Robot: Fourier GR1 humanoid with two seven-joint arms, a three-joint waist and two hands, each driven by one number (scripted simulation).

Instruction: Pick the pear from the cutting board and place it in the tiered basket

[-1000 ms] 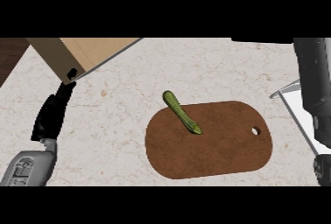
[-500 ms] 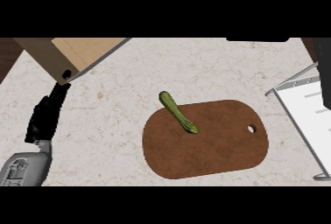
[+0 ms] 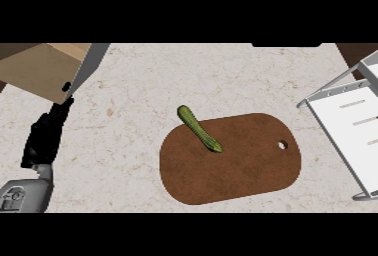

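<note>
At the left edge of the view the left hand (image 3: pixel 46 135) is seen, black, with its fingers straight and holding nothing; it is above its grey forearm (image 3: pixel 23 195) and it appears to be at rest. Just beyond the fingertips of this hand a brown box (image 3: pixel 44 70) is placed at the corner of the counter (image 3: pixel 221 75). Well to the right of the hand the brown cutting board (image 3: pixel 236 165) is lying flat, with a small hole near its right side. On the upper left part of the board a long, thin green thing (image 3: pixel 198 128) is found, one end of it reaching over the edge of the board; it is the only object there, but it must not be taken for the pear, as its shape is more like a small cucumber or pepper. It is touched by no hand. Further right, at the edge of the view, the white basket (image 3: pixel 347 130) is standing. The right hand is not shown at all, so nothing can be said of it. It is judged that the picking step is already done. For the next move the green thing must be left on the board.
</note>
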